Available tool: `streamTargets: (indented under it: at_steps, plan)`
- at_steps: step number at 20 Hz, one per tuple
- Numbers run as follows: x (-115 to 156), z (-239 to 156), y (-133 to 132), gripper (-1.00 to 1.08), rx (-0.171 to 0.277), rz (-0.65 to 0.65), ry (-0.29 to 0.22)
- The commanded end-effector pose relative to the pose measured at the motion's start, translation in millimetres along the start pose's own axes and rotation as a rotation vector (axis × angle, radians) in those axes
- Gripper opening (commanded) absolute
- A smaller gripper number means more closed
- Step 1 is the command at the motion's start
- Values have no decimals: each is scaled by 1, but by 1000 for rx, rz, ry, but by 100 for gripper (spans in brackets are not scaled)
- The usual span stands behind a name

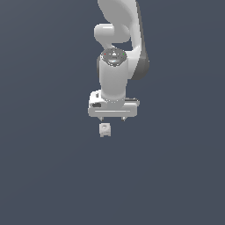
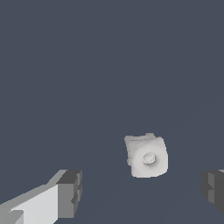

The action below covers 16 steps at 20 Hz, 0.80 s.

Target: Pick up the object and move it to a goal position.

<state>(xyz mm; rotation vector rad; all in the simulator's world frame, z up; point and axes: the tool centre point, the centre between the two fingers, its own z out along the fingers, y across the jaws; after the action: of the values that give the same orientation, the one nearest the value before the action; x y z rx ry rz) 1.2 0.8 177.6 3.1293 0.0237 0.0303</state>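
The object (image 1: 104, 129) is a tiny off-white, lumpy-edged block with a small round mark, lying on the dark grey floor. In the wrist view the object (image 2: 146, 155) shows its round mark facing the camera. My white gripper (image 1: 112, 119) hangs above the floor, just behind and slightly to the exterior view's right of the object, with its two short dark fingertips (image 1: 102, 118) spread apart. In the wrist view the gripper (image 2: 142, 192) is open and empty; the object lies on the floor beyond the fingertips (image 2: 70, 192), roughly between their lines, untouched.
A plain dark grey floor (image 1: 176, 176) fills both views. The white arm (image 1: 116, 39) rises from the gripper toward the top of the exterior view.
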Motion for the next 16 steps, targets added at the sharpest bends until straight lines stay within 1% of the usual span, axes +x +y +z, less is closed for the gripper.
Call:
streamTargets:
  at_steps: [1,4,9,16]
  plan:
    - [0,0,0,100,0,0,0]
    - [1,-3,3,100,0,11,3]
    - [6,-16,16,100,0,56,17]
    - [5,-12,17,100,0,50,15]
